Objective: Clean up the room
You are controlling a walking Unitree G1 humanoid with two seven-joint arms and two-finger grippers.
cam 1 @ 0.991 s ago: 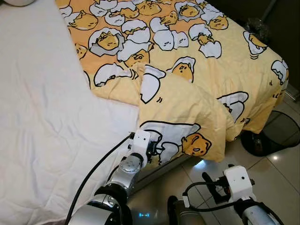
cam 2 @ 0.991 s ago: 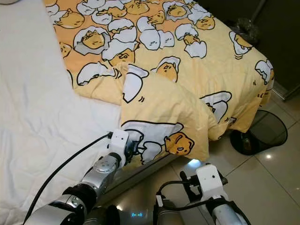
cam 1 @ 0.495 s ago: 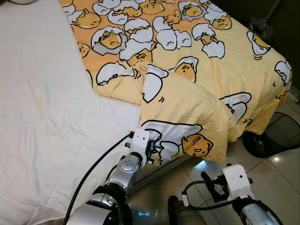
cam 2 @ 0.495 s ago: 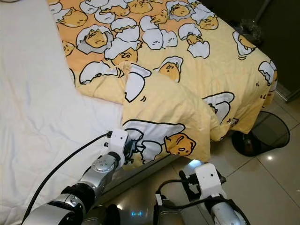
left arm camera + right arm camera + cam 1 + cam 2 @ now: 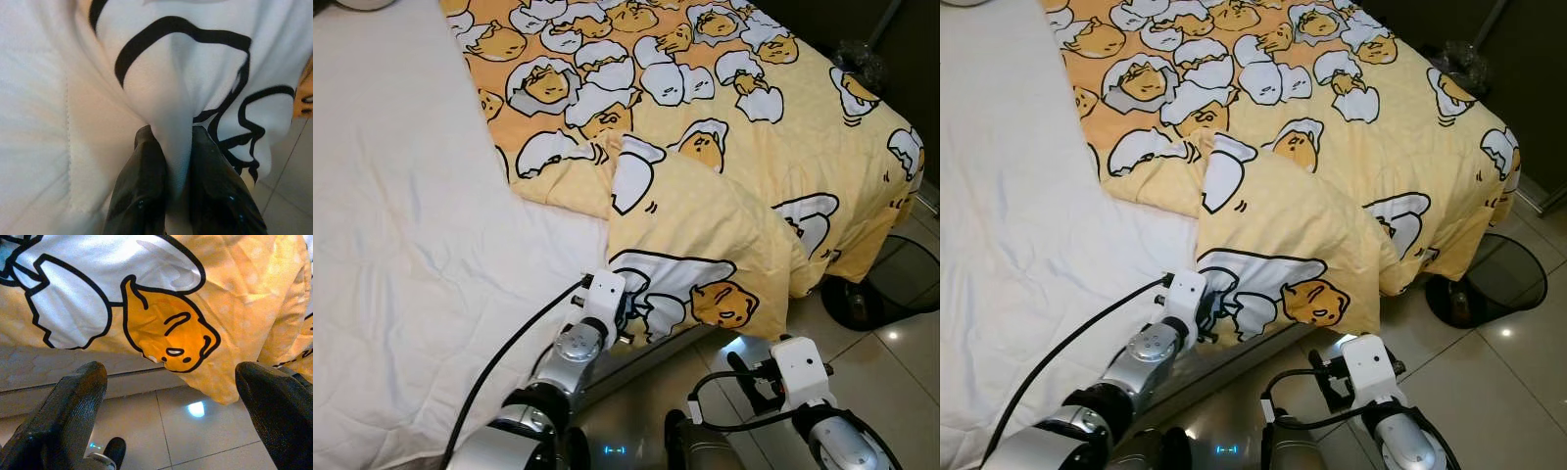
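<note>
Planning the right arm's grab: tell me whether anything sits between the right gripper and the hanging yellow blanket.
Nothing visible does. The right gripper, jaws open, faces the blanket across bare floor tile; the left gripper already pinches its fold.

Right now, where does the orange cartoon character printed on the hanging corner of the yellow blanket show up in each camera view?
Left eye view: orange cartoon character, low on the drooping yellow blanket corner.
Right eye view: same spot.
Left wrist view: cut off at the frame's edge; left end effector pinches white print.
Right wrist view: centre, beyond the open right end effector.
Shared landmark: black-outlined white eggshell print.
</note>
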